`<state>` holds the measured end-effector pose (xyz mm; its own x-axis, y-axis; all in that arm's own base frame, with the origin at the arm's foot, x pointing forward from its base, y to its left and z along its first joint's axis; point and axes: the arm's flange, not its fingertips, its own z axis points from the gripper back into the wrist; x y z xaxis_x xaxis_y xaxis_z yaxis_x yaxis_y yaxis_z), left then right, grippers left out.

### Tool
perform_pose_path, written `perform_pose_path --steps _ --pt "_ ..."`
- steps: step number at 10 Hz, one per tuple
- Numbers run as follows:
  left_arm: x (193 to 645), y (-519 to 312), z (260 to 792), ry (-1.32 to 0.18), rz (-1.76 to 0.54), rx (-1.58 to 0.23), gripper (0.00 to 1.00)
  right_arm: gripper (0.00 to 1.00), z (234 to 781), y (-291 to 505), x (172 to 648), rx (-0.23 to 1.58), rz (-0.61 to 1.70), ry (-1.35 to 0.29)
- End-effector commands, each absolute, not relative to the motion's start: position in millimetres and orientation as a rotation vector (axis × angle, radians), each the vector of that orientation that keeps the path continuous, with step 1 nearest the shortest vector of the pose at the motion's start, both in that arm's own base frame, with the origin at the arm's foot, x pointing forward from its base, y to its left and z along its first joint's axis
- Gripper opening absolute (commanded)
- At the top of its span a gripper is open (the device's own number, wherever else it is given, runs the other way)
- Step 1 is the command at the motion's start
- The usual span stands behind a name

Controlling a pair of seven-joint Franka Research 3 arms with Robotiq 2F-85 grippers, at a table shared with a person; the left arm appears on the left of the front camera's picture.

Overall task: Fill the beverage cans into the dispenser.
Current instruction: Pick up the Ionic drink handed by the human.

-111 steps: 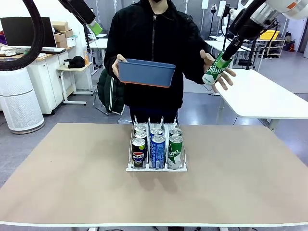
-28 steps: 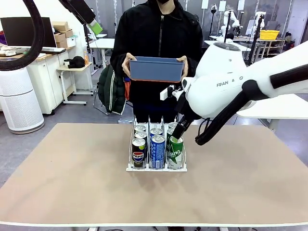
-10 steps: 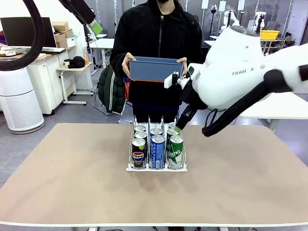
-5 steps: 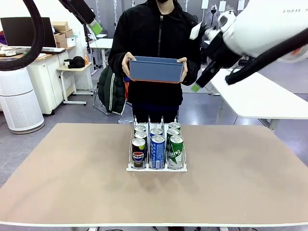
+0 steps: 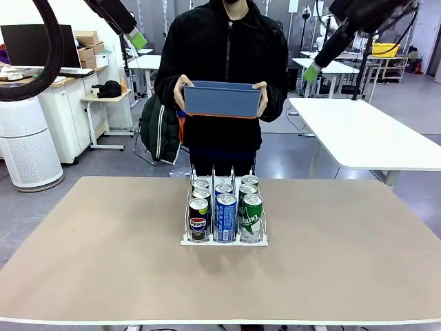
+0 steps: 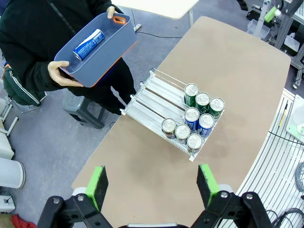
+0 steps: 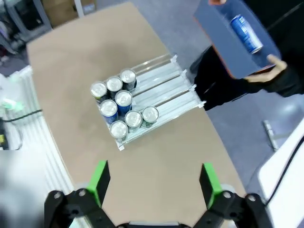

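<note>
Bench (image 5: 103, 262) of tan board fills the lower half of the front view, its far edge running across the middle of the frame. Behind that edge, at top centre, a person (image 5: 220, 62) in a dark jacket stands facing it.

The left arm (image 5: 114, 12) shows in the upper left corner and the right arm (image 5: 362, 10) in the upper right corner, both high above the bench. The left jaws stand wide apart with nothing between them. In the left wrist view their green pads (image 6: 99, 183) rise from the bottom edge, one at lower left and one at lower right. The right jaws are spread just as wide and also hold nothing. In the right wrist view their pads (image 7: 207, 180) rise from the bottom edge in the same way.

At upper centre of the front view the person holds a blue bin (image 5: 222, 102) at chest height, with hands (image 5: 180, 89) on its two ends.

The dispenser (image 5: 224, 242) sits in the middle of the bench, directly below the bin in the frame. Eight beverage cans (image 5: 226, 217) stand upright in it, bunched at its near end. Three dark ones are in the left lane, two blue ones in the middle lane and three green ones in the right lane.

A blue can (image 6: 88, 43) lies on its side inside the bin.
</note>
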<state>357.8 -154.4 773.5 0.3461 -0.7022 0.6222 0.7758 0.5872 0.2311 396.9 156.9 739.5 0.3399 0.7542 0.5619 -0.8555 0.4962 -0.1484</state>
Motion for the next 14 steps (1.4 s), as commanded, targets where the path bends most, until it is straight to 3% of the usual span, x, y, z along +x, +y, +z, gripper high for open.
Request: perform_pose_path --steps 1,4,11,14 --pt "358.3 -154.0 772.6 -0.746 -0.966 -0.124 1.00 1.00 768.1 147.9 417.8 0.219 1.053 -0.625" --pt "358.3 -154.0 772.6 -0.746 -0.966 -0.124 1.00 1.00 797.4 140.4 427.8 0.239 1.001 -0.701" --pt "358.3 -154.0 772.6 -0.746 -0.966 -0.124 1.00 1.00 786.8 123.3 415.4 0.264 0.865 -0.837" --pt "358.3 -154.0 772.6 -0.746 -0.966 -0.124 1.00 1.00 800.0 121.6 429.7 0.264 0.918 -0.770"
